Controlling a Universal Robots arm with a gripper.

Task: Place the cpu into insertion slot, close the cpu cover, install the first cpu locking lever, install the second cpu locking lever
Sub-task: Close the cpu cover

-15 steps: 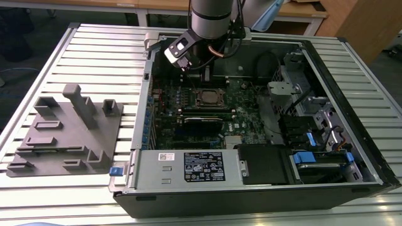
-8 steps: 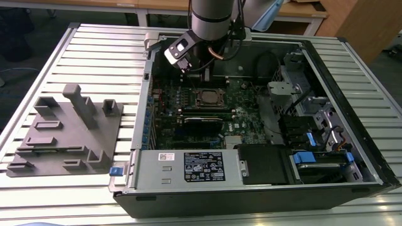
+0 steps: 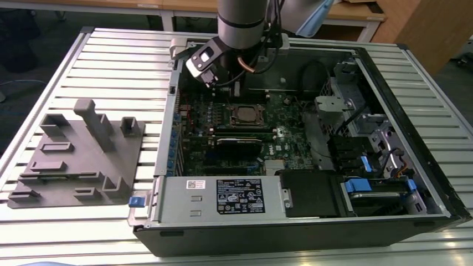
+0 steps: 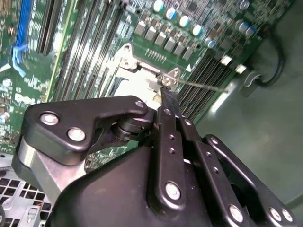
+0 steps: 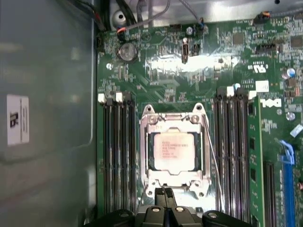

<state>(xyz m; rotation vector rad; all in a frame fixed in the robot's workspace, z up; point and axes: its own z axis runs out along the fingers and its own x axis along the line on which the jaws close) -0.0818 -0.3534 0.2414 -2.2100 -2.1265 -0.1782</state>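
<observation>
cpu (image 5: 173, 150), flat square silver-grey chip: located inside open black computer case (image 3: 296, 238), on green circuit board (image 5: 156, 71), beneath thin silver metal cpu cover (image 5: 146, 142) lying flat. black gripper (image 5: 164, 191): fingers pressed together, tips at the cover's edge. thin wire cpu locking lever (image 4: 203, 85): beside the cover.

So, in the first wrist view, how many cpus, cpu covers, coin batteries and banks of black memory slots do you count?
cpu: 1
cpu cover: 1
coin battery: 1
banks of black memory slots: 2
Total: 5
</observation>
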